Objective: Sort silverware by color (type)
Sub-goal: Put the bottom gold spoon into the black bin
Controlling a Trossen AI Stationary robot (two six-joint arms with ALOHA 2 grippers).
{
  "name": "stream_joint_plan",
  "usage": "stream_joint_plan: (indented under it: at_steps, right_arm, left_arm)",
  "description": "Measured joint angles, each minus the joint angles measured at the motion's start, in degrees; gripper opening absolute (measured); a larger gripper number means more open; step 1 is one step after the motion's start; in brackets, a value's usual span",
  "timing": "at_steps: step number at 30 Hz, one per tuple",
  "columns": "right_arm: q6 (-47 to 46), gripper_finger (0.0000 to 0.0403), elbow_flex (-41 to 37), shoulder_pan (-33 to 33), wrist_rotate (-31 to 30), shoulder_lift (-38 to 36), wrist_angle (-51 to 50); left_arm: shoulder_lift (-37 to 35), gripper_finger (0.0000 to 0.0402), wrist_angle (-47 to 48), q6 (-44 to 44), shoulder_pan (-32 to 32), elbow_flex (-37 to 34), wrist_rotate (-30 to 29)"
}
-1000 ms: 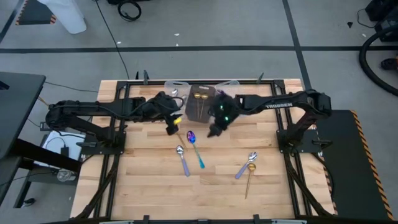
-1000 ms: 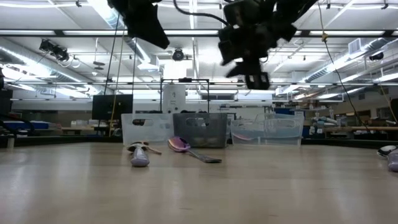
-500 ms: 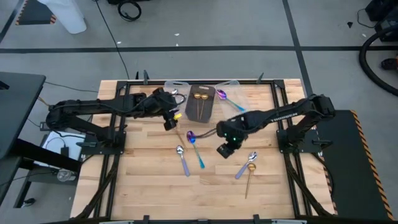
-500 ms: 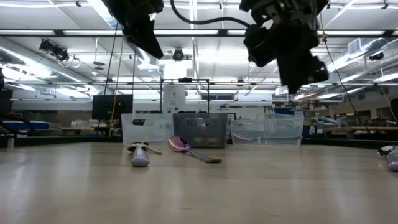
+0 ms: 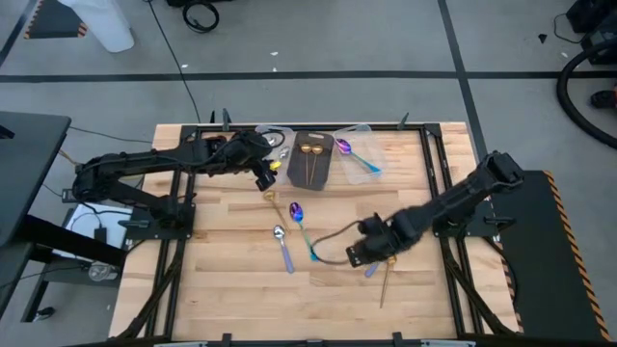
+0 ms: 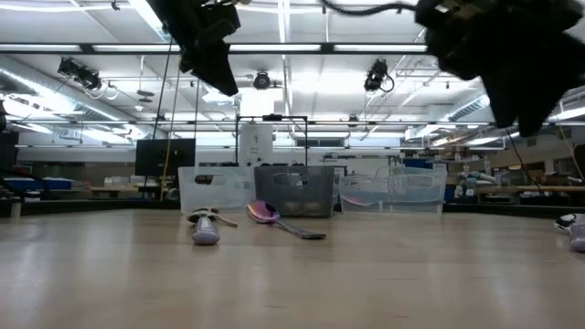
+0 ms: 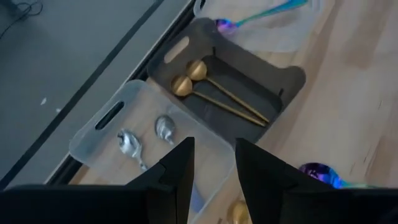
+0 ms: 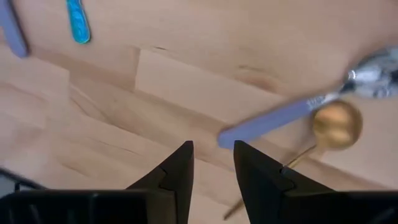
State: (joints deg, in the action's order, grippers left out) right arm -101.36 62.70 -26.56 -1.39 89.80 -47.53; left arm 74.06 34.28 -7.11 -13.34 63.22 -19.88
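your right gripper [image 8: 212,163], jaws parted and empty, hangs above the lavender-handled spoon [image 8: 283,114], whose handle lies beside the gold spoon [image 8: 336,123]. come down carelessly and you risk pinching both. left gripper [image 7: 211,163] parted, empty, over the bins.

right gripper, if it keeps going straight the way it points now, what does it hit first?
Probably the lavender-handled spoon: its handle end lies just ahead of the open right gripper, with the gold spoon beside it. Height above the table is unclear, so contact isn't certain.
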Motion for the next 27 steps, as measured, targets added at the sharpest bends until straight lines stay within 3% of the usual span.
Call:
stream_joint_plan:
  at_steps: [5, 16, 19, 27]
  right_arm:
    - [-10.91, 0.0146, -3.24, -6.39, -2.4, -0.02, -0.31]
    - [-28.9, 0.0185, -8.49, -18.42, -8.2, 1.58, 1.42]
    - [-31.47, 0.0184, -8.61, -19.75, -7.51, 4.1, 1.53]
    - [-32.26, 0.018, -7.15, -18.13, -8.07, 10.59, 4.09]
  left_arm:
    - [2.55, 0.0125, -1.11, -0.88, 0.08, -0.02, 0.02]
    - [3.54, 0.0125, 3.05, -13.92, 5.59, -0.02, 0.77]
    - [3.52, 0.0125, 2.9, -17.96, 7.43, -0.02, 0.68]
    - [3.53, 0.0125, 3.23, -17.77, 10.21, -0.02, 0.68]
